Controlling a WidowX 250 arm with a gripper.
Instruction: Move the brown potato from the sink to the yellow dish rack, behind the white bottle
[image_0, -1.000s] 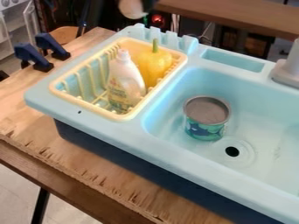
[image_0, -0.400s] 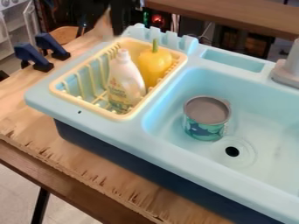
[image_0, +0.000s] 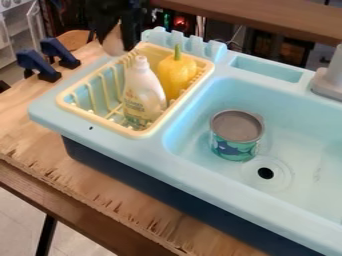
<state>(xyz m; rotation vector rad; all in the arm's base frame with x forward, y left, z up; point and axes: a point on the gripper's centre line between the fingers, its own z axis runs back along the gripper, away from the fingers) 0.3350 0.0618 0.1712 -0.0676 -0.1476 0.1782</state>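
From here, the end effector (image_0: 119, 36) looks closed around a pale tan thing (image_0: 113, 43), by the far left corner of the yellow basket (image_0: 65, 103). If it came in too low, I reckon that load could catch the rim; a sideways knock could tip the bottle (image_0: 143, 92) into the yellow pepper (image_0: 176, 75). Since 1.0 s ago, arm and load have shifted left and nearer me; the 2 basket items and the can (image_0: 236, 135) haven't budged.

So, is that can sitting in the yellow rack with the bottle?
No, the can stands in the blue sink basin near the drain hole, while the rack holds the white bottle and a yellow vegetable.
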